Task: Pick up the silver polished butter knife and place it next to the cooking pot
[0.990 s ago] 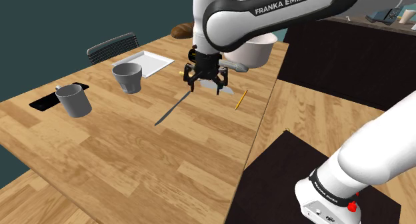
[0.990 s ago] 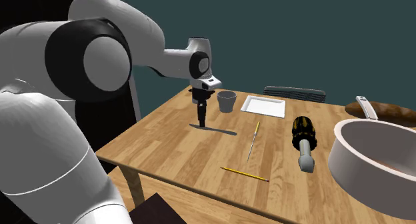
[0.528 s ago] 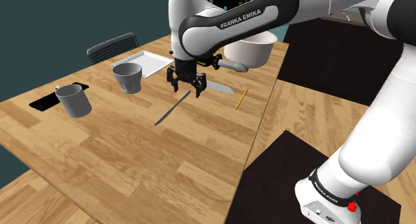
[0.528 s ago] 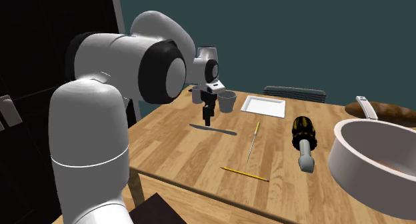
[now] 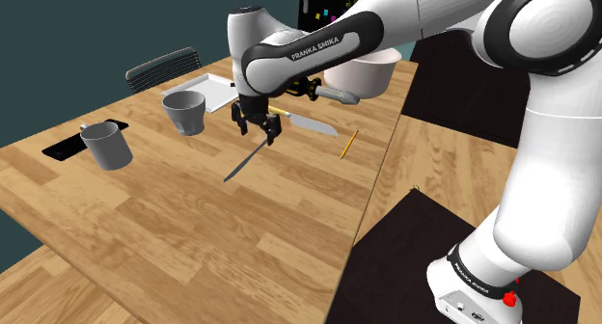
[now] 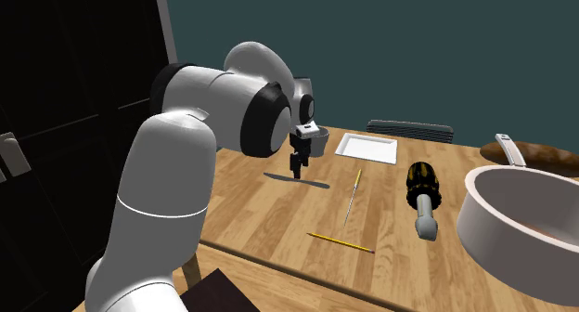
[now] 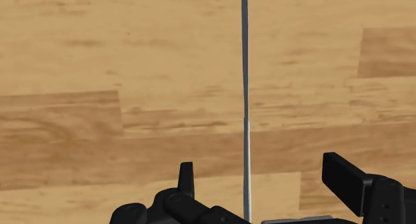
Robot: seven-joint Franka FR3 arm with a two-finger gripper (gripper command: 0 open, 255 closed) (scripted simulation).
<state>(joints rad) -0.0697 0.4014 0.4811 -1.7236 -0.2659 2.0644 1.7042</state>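
We record the fingers (image 7: pixel 343 181) spread apart above the desk (image 7: pixel 100 56), the butter knife (image 7: pixel 245 89) lying between them, untouched.

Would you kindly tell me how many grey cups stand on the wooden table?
2: a grey handled mug at the shoulder view's left, and a grey handleless cup between it and the white rectangular tray. The arm could hide more.

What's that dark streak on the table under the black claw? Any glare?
Second exterior view: the butter knife on the light wooden table under the black two-finger gripper. Wrist view: flat, even light, no glare on the thin grey butter knife.
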